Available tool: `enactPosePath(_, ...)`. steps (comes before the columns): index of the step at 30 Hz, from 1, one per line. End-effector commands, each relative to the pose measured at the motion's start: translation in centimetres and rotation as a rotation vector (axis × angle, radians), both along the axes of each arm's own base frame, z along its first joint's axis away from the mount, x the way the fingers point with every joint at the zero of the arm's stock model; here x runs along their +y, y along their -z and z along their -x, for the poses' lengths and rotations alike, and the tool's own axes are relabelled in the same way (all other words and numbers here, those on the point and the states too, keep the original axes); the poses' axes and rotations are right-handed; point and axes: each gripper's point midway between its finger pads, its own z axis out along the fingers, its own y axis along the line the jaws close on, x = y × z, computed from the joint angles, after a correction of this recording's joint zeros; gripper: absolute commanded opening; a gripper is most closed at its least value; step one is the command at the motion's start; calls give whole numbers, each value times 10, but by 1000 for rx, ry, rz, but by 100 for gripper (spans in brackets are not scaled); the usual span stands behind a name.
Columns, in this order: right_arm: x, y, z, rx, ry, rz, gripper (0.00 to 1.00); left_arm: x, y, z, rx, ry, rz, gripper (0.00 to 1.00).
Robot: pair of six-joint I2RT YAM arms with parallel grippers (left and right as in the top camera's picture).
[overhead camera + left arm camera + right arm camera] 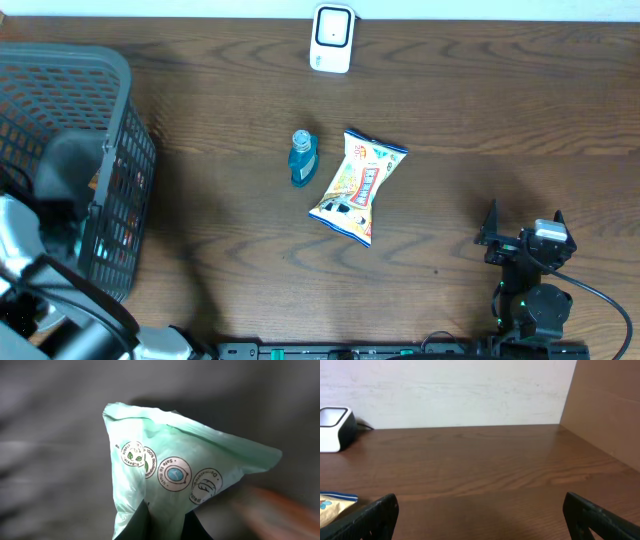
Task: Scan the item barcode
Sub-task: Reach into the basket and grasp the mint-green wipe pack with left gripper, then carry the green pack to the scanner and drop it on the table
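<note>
A brown wooden counter [450, 100] fills the overhead view, and the white scanner [332, 38] stands at its far edge, roughly in the middle. Far to the left of the scanner, and a little nearer the robot, sits a large grey mesh basket [125, 200]. The left arm [25, 250] reaches into it from the robot's side.

The right end effector [524, 218] is held up above the counter, well to the right of the scanner and near the front edge. Its jaws are spread wide with nothing between them. In its own camera the scanner shows far off to the left.

A printed snack bag [358, 187] lies flat on the counter, in front of the scanner and slightly to its right, set at an angle.

The left end effector [165, 526] is closed tight on the lower edge of a pale green packet [185, 460], its dark jaws pinching the film so that the packet stands up in front of the wrist camera. Four round printed seals show on the packet's face. The background there is grey and blurred, so the packet is probably inside the basket, far left of the scanner, though its exact spot cannot be told.

A small blue bottle [302, 158] lies just left of the snack bag, in front of the scanner.
</note>
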Motion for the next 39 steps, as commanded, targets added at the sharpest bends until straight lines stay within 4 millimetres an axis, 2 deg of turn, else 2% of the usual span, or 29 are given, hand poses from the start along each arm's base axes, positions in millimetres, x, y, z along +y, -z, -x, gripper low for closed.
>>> enactPosePath(1, -2, 1, 0, 3, 6, 8, 99, 0, -123, -55, -395, 112, -110, 7)
enactPosePath(4, -2, 1, 0, 3, 6, 8, 99, 1, -201, -57, -542, 132, -273, 7)
enactPosePath(7, -2, 1, 0, 2, 6, 7, 99, -15, -270, -52, -699, 163, -402, 7)
enactPosePath(8, -2, 1, 0, 3, 6, 8, 99, -29, -293, -52, -773, 206, -435, 7)
enactPosePath(10, -2, 1, 0, 3, 6, 8, 99, -59, -327, -52, -887, 298, -470, 7)
enactPosePath(11, -2, 1, 0, 3, 6, 8, 99, -82, -344, -53, -949, 379, -487, 7)
enactPosePath(13, -2, 1, 0, 2, 6, 7, 99, -127, -364, -56, -1031, 537, -495, 7)
enactPosePath(15, -2, 1, 0, 2, 6, 7, 99, -175, -369, -57, -1067, 714, -486, 7)
enactPosePath(16, -2, 1, 0, 3, 6, 8, 99, -208, -363, -56, -1060, 858, -473, 7)
enactPosePath(17, -2, 1, 0, 3, 6, 8, 99, -230, -352, -56, -1036, 957, -455, 7)
enactPosePath(18, -2, 1, 0, 2, 6, 7, 99, -243, -340, -55, -993, 1015, -439, 7)
enactPosePath(20, -2, 1, 0, 2, 6, 7, 99, -261, -303, -54, -846, 1084, -412, 7)
enactPosePath(23, -2, 1, 0, 3, 6, 8, 99, -276, -246, -53, -612, 1150, -386, 7)
enactPosePath(28, -2, 1, 0, 2, 6, 7, 99, -333, -158, -55, -378, 1370, -232, 7)
enactPosePath(30, -2, 1, 0, 2, 6, 7, 99, -346, -122, -56, -265, 1406, -202, 7)
enactPosePath(33, -2, 1, 0, 3, 6, 8, 99, -350, -70, -62, -66, 1365, -190, 7)
enactPosePath(36, -2, 1, 0, 2, 6, 7, 99, -356, -35, -66, 40, 1337, -168, 7)
enactPosePath(39, -2, 1, 0, 2, 6, 7, 99, -358, -11, -70, 100, 1276, -148, 7)
